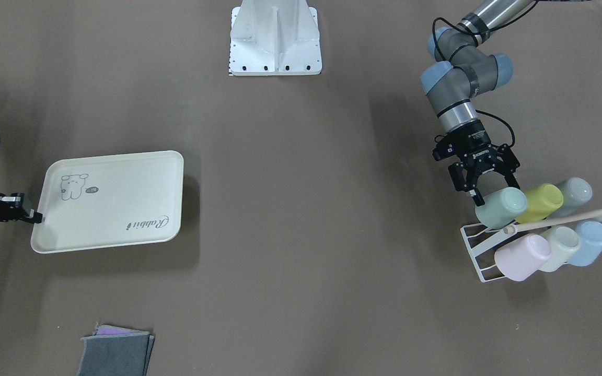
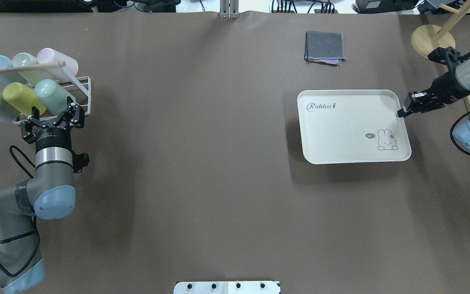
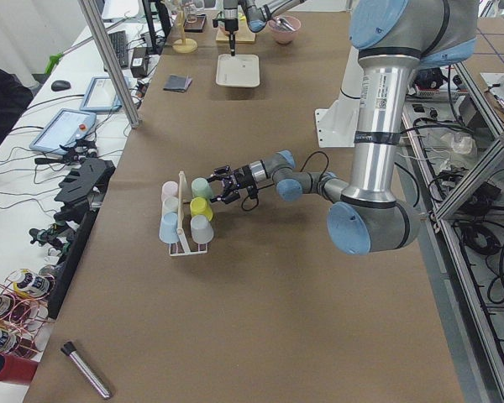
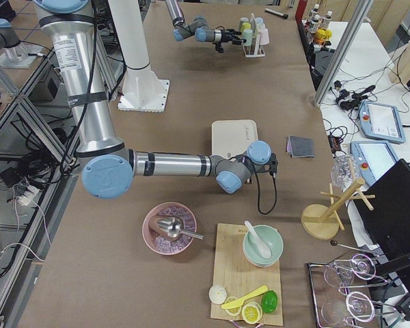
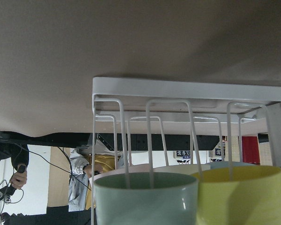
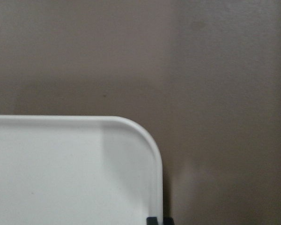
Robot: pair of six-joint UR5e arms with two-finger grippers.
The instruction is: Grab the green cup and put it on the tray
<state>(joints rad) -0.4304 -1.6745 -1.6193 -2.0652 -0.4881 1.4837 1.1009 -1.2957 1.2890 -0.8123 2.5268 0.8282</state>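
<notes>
The green cup (image 1: 500, 208) stands upside down on a wire rack (image 1: 476, 245) at the left of the tabletop (image 2: 198, 163). The left pincer (image 1: 494, 192) is spread wide at its end, ready for a grasp. The tray (image 2: 349, 122), well apart on the right, is pinched at its rim by the right pincer (image 2: 401, 112), which carries it off the table. "Rabbit" and "hi" can be read on it.

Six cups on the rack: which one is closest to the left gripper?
The green cup, sage-coloured, at the row end beside the yellow-green cup; the open left gripper sits right at it.
</notes>
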